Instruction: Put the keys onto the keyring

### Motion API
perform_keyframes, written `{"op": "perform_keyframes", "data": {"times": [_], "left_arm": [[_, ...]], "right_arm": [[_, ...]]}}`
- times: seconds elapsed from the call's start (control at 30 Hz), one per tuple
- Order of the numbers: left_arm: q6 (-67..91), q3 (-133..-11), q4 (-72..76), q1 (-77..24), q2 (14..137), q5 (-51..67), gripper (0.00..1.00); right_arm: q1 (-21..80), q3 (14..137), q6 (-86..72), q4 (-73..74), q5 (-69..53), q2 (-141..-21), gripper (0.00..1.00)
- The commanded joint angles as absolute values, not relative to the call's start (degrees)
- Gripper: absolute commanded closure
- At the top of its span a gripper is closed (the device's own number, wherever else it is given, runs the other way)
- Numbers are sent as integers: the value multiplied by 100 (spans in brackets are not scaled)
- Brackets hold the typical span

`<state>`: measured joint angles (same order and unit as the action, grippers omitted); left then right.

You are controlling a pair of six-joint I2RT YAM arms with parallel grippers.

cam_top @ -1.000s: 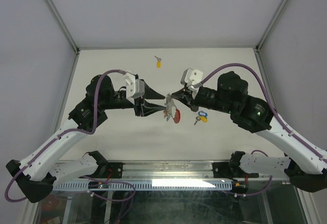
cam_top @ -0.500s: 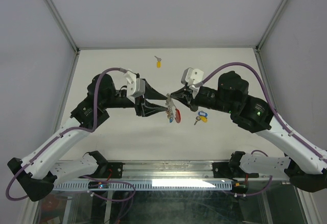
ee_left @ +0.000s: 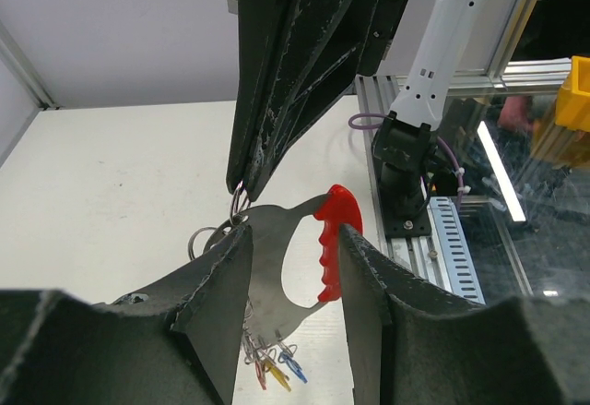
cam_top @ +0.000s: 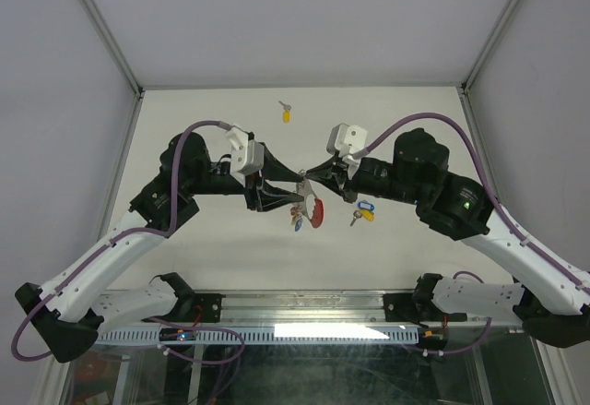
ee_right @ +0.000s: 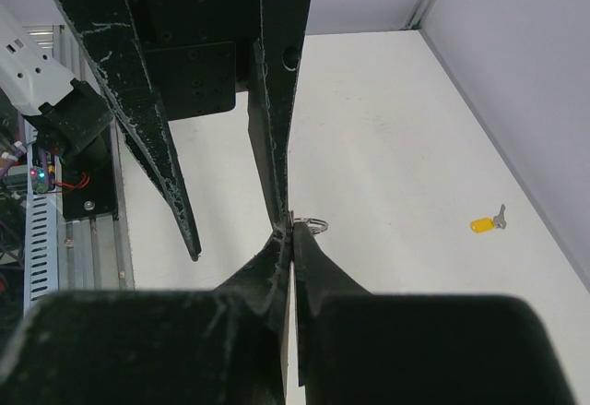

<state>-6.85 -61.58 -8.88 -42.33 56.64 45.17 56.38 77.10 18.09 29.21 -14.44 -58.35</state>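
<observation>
Two hands share the keyring [cam_top: 313, 209] above the surface [cam_top: 203, 119] — left hand [cam_top: 294, 195] part open around its flat end, right hand [cam_top: 304, 177] pinching a wire ring [ee_right: 312, 223]. Blue key [cam_top: 364, 208] lies nearest the right hand — just beside its arm.

Bright, even light, faint shadows on the white table [cam_top: 184, 128]; the left claw [ee_left: 293, 248] looks blurred up close.
</observation>
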Motion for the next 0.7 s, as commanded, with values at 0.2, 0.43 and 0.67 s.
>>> {"op": "perform_keyframes", "data": {"times": [0.2, 0.43, 0.67], "left_arm": [[-692, -6272, -648, -4248, 5687, 4577, 59], [-711, -6269, -667, -4245, 5695, 4540, 59], [-720, -6274, -665, -4245, 5695, 4516, 60]], "right_arm": [[5624, 7811, 1774, 2413, -1642, -5689, 100], [5626, 7802, 1760, 2417, -1701, -5651, 100], [5625, 7820, 1731, 2493, -1904, -5719, 100]]}}
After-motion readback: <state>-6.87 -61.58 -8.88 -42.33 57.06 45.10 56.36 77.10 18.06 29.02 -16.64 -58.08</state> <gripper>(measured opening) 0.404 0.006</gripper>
